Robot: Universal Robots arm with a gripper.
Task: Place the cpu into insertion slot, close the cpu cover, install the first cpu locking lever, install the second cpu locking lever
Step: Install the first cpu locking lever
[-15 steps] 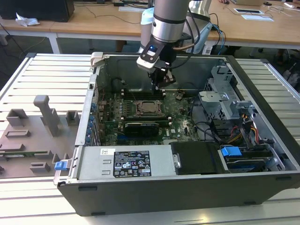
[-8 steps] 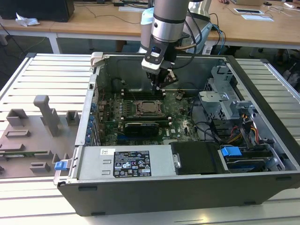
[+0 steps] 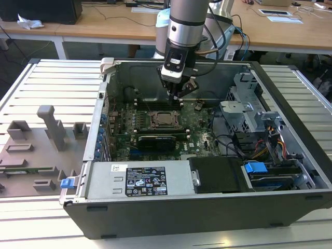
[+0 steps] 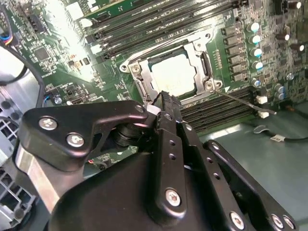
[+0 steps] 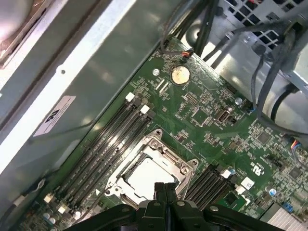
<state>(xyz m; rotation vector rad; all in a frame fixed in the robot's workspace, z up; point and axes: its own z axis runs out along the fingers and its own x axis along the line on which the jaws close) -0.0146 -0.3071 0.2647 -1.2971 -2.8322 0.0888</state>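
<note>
Cpu sits in the insertion slot, with the cpu cover apparently down around it. Your claw hangs just above the slot's edge, fingers pressed together and empty. Risk: one locking lever looks unlatched; a skewed push could slip off it and gouge the board.

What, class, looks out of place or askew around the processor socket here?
One thing stands out. In the second wrist view a thin locking lever juts from a corner of the cpu cover and slants out over the memory slots instead of lying along the frame. The cpu looks flat under the cover.
</note>
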